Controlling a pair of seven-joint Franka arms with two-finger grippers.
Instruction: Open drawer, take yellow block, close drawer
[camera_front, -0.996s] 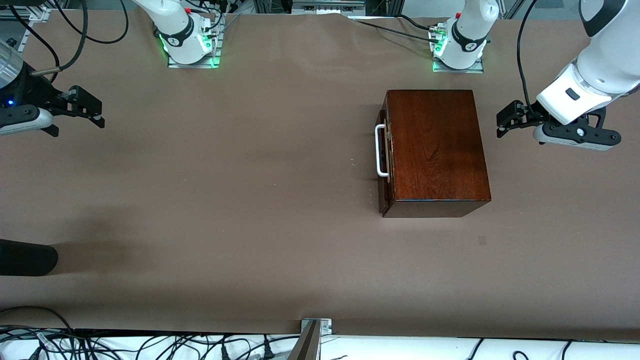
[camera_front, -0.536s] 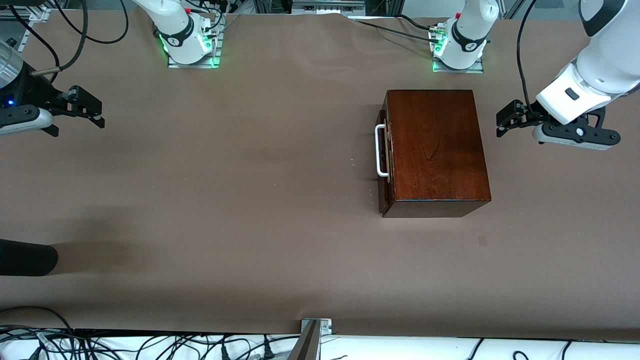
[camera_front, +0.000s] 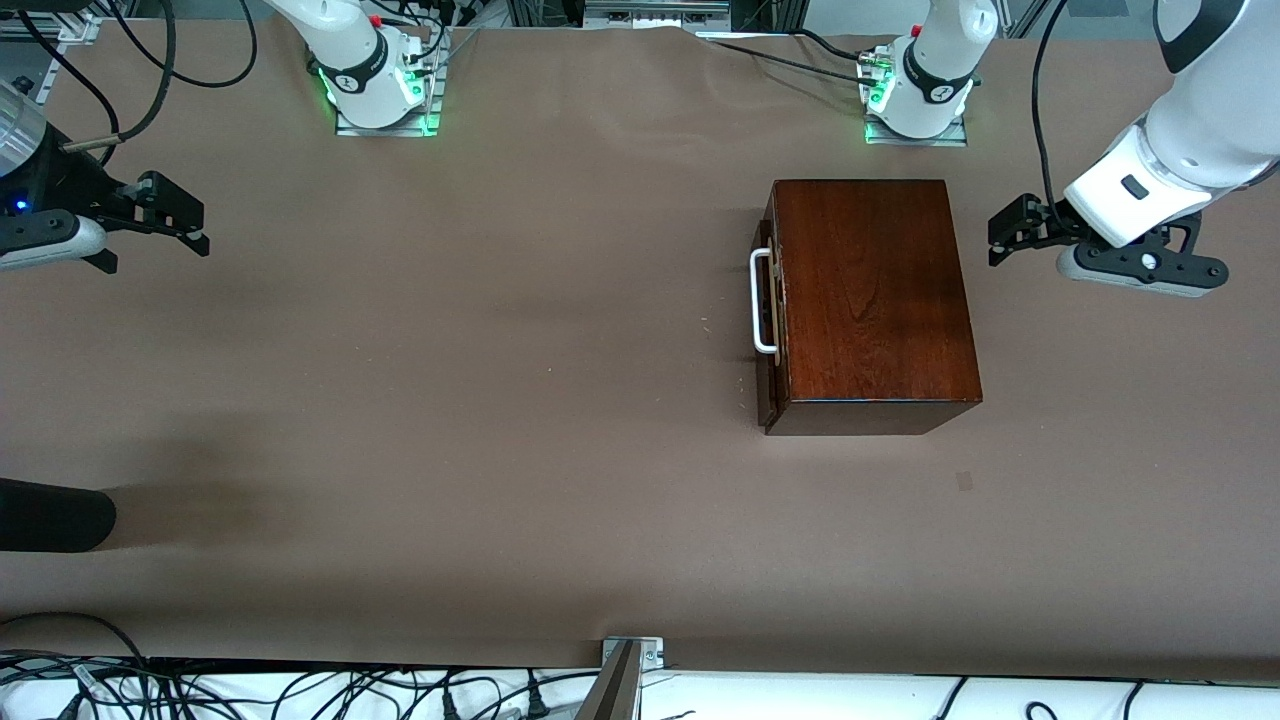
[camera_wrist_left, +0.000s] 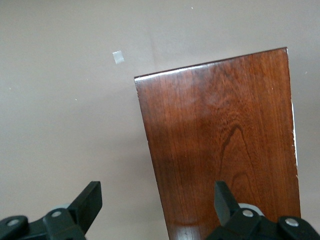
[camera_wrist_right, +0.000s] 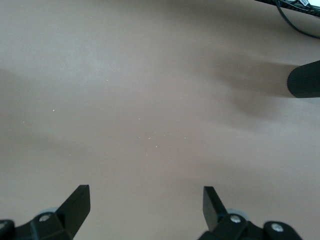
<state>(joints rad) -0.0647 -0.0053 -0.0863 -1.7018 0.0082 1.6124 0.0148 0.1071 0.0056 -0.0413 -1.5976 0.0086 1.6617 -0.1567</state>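
— Since one second ago, did something change around the drawer?

— Only little. It sits shut in the wooden box as before, and the left gripper has drifted slightly away from the front camera; the right one has not moved.

— Where is the yellow block?

— It does not show in any view. I suppose it is inside, under the closed top.

— Then the handle decides the first move. How does it lie?

— The white handle is on the box face that looks toward the right arm's end of the desk. Its long bar runs from nearer the front camera to farther from it.

— Which arm is closer?

— The left gripper hangs just beside the box, at the box's back face, toward the left arm's end of the desk, jaws wide apart. In its wrist view the box top lies ahead of the right finger only, with bare desk ahead of the left one. So it is near the box but on the wrong face.

— And the right gripper?

— It waits well apart, at the right arm's end, jaws also apart, with only bare desk ahead of it. Still, in my judgement, the handle faces its way.
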